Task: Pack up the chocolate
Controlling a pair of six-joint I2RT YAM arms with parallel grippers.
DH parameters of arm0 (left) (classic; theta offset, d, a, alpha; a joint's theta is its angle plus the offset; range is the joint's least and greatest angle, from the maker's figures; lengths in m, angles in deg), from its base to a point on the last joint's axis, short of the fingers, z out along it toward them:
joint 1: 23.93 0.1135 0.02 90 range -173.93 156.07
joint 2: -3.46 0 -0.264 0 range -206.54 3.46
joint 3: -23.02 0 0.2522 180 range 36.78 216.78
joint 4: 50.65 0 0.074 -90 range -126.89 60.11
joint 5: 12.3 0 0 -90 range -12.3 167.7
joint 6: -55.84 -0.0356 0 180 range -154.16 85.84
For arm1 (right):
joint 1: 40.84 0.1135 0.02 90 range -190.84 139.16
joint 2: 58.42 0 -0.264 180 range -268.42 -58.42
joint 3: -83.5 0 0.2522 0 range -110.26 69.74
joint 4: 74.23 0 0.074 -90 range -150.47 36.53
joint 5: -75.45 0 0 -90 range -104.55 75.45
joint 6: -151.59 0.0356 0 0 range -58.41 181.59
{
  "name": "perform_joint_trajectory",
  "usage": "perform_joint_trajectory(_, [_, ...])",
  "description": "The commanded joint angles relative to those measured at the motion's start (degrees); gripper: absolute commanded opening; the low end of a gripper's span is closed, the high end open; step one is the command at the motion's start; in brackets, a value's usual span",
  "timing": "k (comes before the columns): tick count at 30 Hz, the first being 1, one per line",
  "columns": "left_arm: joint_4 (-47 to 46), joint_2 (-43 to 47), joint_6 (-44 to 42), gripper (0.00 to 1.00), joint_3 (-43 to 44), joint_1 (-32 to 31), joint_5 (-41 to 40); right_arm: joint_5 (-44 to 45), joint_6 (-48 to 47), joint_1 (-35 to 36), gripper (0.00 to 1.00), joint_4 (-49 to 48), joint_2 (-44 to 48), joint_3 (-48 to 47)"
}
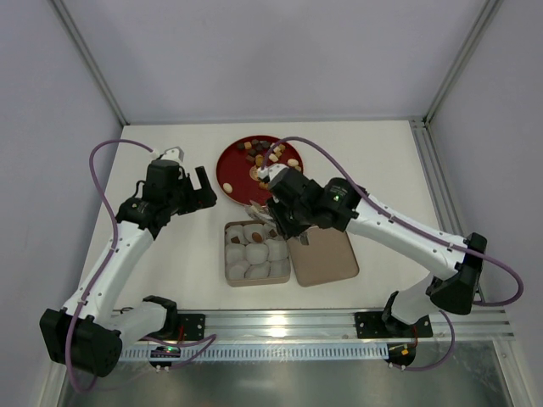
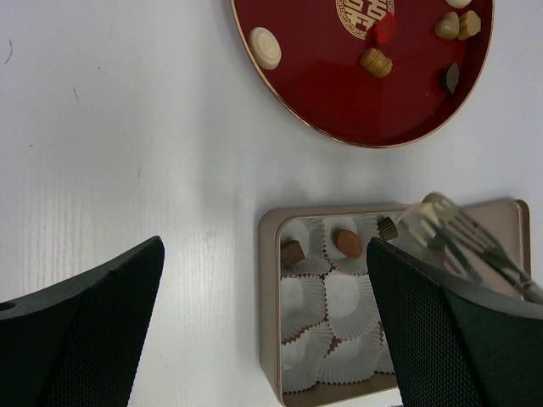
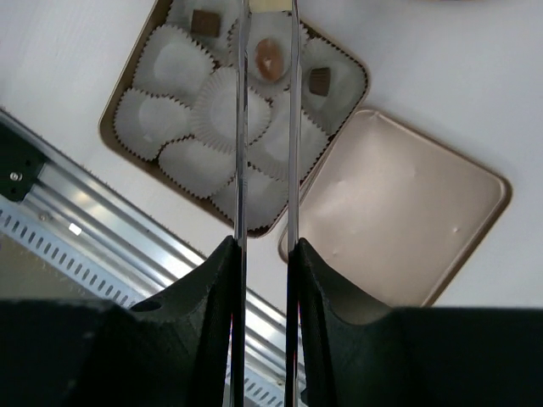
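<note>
Several chocolates (image 1: 270,155) lie on a red round plate (image 1: 233,165). Three sit in paper cups in the far row of a tan tin (image 1: 226,254): a square one (image 2: 293,251), a brown oval (image 2: 346,243) and a small dark one (image 2: 388,227). My right gripper (image 1: 276,222) is shut on thin metal tongs (image 3: 240,127), whose arms reach over the tin's far row. The oval (image 3: 269,58) shows between them, lying in its cup. The tong tips (image 2: 433,208) hold a pale piece. My left gripper (image 2: 263,339) is open and empty, above the table left of the tin.
The tin's lid (image 1: 324,254) lies open side up, right of the tin. White paper cups (image 2: 348,301) fill the tin's other places. A cream round candy (image 2: 265,47) sits near the plate's edge. A metal rail (image 1: 280,324) runs along the near table edge.
</note>
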Motion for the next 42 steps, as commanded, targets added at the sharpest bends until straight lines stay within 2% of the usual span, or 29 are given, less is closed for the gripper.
perform_joint_trajectory(1, [-1.8, 0.6, 0.4, 1.0, 0.0, 0.5, 0.0, 1.6, 5.0, 4.1, 0.31, -1.2, 3.7, 2.6])
perform_joint_trajectory(5, [-1.8, 0.4, 0.3, 1.0, 0.1, 0.5, 0.0, 1.9, 7.8, 9.6, 0.31, -1.8, 4.0, 4.7])
perform_joint_trajectory(12, [-1.8, 0.4, 0.3, 1.0, 0.0, 0.6, 0.2, 0.6, 9.6, 13.1, 0.31, -4.5, 1.4, 6.5])
perform_joint_trajectory(32, [-1.8, 0.8, 0.3, 1.0, -0.2, 0.6, 0.2, -0.4, 9.4, 14.9, 0.32, -6.7, -4.7, 5.6])
perform_joint_trajectory(33, [-1.8, 0.7, 0.3, 1.0, -0.1, 0.7, 0.2, -0.5, 9.3, 14.9, 0.36, -6.9, -4.8, 5.6])
perform_joint_trajectory(42, [-1.8, 0.8, 0.3, 1.0, -0.1, 0.7, 0.3, -0.2, 8.9, 14.9, 0.4, -6.6, -5.5, 5.5])
